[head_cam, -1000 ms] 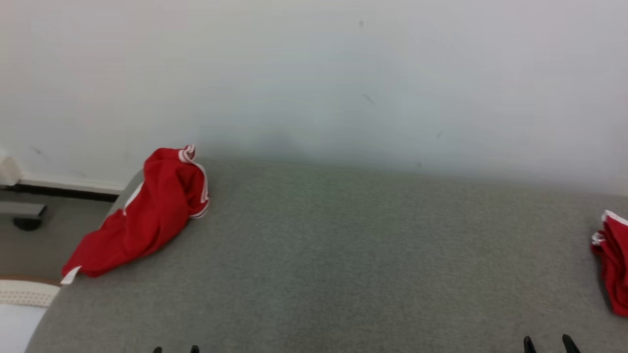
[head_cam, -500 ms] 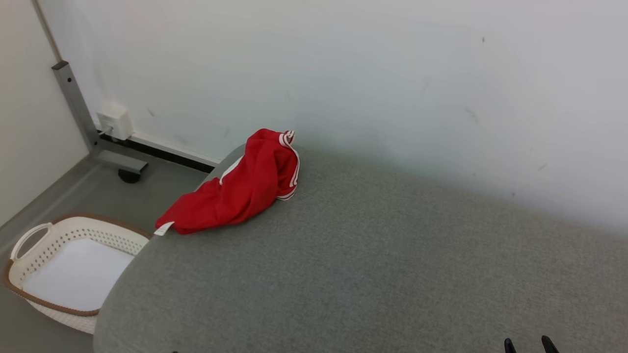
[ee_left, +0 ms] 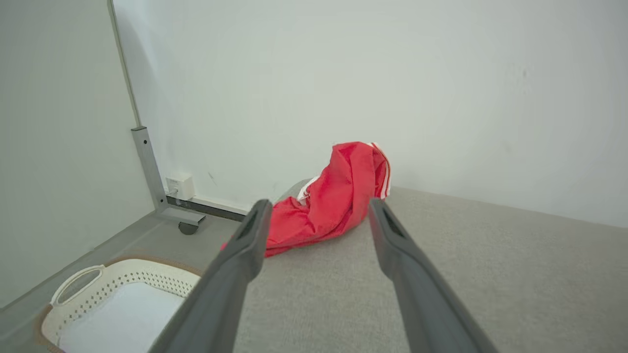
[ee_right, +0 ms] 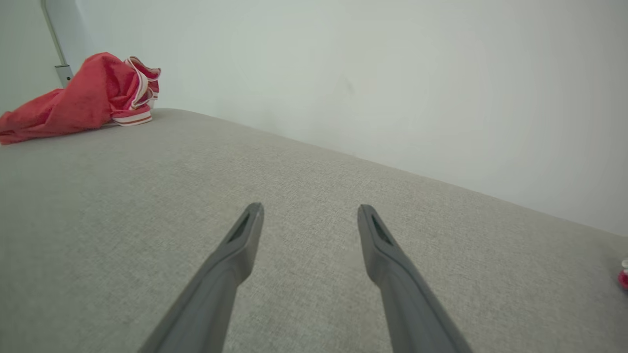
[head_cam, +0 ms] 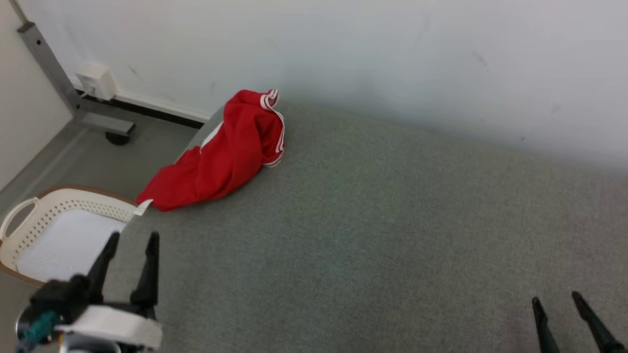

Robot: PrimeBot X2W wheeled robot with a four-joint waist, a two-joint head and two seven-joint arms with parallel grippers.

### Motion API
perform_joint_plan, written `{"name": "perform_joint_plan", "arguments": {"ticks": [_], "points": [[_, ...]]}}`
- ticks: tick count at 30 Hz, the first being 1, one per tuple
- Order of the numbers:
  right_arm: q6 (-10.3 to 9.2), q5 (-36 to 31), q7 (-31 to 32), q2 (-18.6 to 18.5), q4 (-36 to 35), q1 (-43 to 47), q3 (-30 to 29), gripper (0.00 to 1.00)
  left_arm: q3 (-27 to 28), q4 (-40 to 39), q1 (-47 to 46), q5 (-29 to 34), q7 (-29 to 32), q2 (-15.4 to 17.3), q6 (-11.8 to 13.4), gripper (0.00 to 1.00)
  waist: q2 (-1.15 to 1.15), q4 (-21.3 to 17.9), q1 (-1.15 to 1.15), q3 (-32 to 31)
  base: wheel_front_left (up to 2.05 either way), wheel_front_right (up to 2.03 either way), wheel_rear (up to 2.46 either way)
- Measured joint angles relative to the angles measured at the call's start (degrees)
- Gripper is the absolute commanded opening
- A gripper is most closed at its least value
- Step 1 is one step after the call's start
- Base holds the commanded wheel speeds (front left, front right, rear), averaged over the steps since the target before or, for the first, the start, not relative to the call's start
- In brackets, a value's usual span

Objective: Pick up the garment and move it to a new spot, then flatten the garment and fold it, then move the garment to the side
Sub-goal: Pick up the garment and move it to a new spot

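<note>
A crumpled red garment [head_cam: 221,157] with white striped trim lies in the upper left of the head view, at the far left corner of the grey fabric-covered counter [head_cam: 373,230], close to the pale wall [head_cam: 392,49]. Its lower end reaches the counter's left edge, where a small white tag sticks out.

The left tool [head_cam: 134,236] shows at the lower left of the head view, raised over the counter's left edge, its two dark fingers standing apart with nothing between them. It is well short of the garment. In the left wrist view the garment shows beyond the gap between the fingers.

The right tool [head_cam: 555,297] sits at the lower right, fingers also spread and empty, over bare grey fabric and well apart from the garment.

On the floor left of the counter stands a cream perforated laundry basket [head_cam: 22,220] with a brown rim and something white inside it. Behind it, a grey metal post [head_cam: 46,63] runs down the wall to a foot with a dark caster, beside a small white wall box [head_cam: 95,81].
</note>
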Motion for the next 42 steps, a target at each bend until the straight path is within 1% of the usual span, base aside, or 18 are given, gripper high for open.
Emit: {"name": "perform_joint_plan", "arguments": {"ticks": [3,6,9,12,14,15,17,19,21,23,26,31,32,33,35,38,42], "points": [[-0.01,-0.46,0.00,-2.69,-1.83,-3.00,-0.93,1.00,-1.29,1.74,-9.20,-2.78,0.89,2.88,-0.01,1.00,0.00,-0.80,0.00,4.49,0.00,0.00,0.00],[0.00,-0.60,0.00,-5.53,-3.58,-5.27,-2.23,1.00,-4.99,4.34,-18.62,-5.16,2.01,6.64,0.00,1.00,0.00,-1.61,0.01,9.39,0.00,0.00,0.00],[0.00,-0.97,0.45,-8.04,-5.92,-7.31,-3.32,1.00,-8.55,8.54,-27.22,-7.76,3.39,9.26,0.00,1.00,0.00,-2.40,0.01,14.34,0.00,0.00,0.00],[-0.01,-1.09,1.80,-10.23,-8.89,-8.65,-4.39,1.00,-11.40,14.15,-35.11,-12.00,5.14,10.13,-0.01,1.00,0.00,-3.22,0.02,19.03,0.00,0.00,0.00],[0.00,-1.11,2.77,-11.24,-11.06,-9.21,-4.83,1.00,-12.60,18.25,-39.78,-17.44,6.43,10.00,-0.01,1.00,0.00,-3.84,0.02,21.87,0.00,0.00,0.00],[0.00,-1.11,3.21,-11.57,-12.02,-9.35,-5.00,1.00,-13.81,20.06,-41.74,-17.51,6.78,10.63,-0.01,1.00,0.00,-4.19,0.02,23.14,0.00,0.00,0.00],[0.00,-1.11,4.11,-12.26,-13.94,-9.44,-5.22,1.00,-13.81,24.70,-45.23,-20.53,7.62,11.02,-0.01,1.00,0.00,-5.00,0.02,25.36,0.00,0.00,0.00],[0.00,-1.03,4.99,-12.90,-16.02,-9.42,-5.50,1.00,-14.81,28.82,-48.20,-20.46,8.39,11.84,0.00,1.00,0.00,-5.97,0.02,27.15,0.00,0.00,0.00],[0.00,-0.87,5.67,-13.17,-18.31,-9.38,-5.91,1.00,-14.75,32.60,-51.24,-21.51,8.94,11.89,-0.01,1.00,0.00,-6.92,0.02,28.89,0.00,0.00,0.00],[0.00,-0.81,6.50,-13.34,-20.28,-9.11,-6.27,1.00,-16.14,35.85,-53.95,-21.18,9.17,12.17,-0.01,1.00,0.00,-7.79,0.01,30.58,0.00,0.00,0.00],[0.00,-0.54,7.49,-13.38,-22.70,-8.50,-7.25,1.00,-16.71,40.32,-57.07,-22.17,9.45,11.44,-0.01,1.00,0.00,-8.92,0.02,32.95,0.00,0.00,0.00],[0.00,-0.49,7.84,-13.14,-25.12,-8.24,-7.99,1.00,-18.35,48.33,-59.98,-20.29,8.91,11.58,0.57,1.00,0.00,-10.80,0.01,35.73,0.00,0.00,0.00],[0.00,-0.45,7.84,-12.91,-25.24,-8.10,-8.10,1.00,-18.27,49.69,-60.34,-20.29,8.91,11.57,0.57,0.22,0.00,-11.24,0.01,35.88,0.00,0.00,0.00],[0.00,-0.44,7.83,-12.61,-25.28,-7.93,-8.25,1.00,-18.22,50.80,-60.84,-20.41,8.73,11.60,0.56,0.00,0.00,-11.60,0.00,35.95,0.00,0.00,0.00],[0.00,-0.44,7.51,-12.12,-24.91,-7.71,-8.36,1.00,-18.51,52.34,-61.74,-20.41,8.24,11.46,0.51,0.00,0.00,-12.01,0.01,35.68,0.00,0.00,0.00],[-0.01,-0.36,6.84,-11.20,-23.24,-7.51,-7.90,1.00,-18.67,53.42,-62.19,-20.46,5.70,11.52,0.45,0.00,0.00,-12.21,0.01,34.19,0.00,0.00,0.00],[0.00,0.08,5.36,-9.77,-20.01,-7.65,-5.98,1.00,-19.50,52.83,-63.58,-20.81,3.34,12.76,0.23,0.00,0.00,-12.55,0.00,30.93,0.00,0.00,0.00]]}}
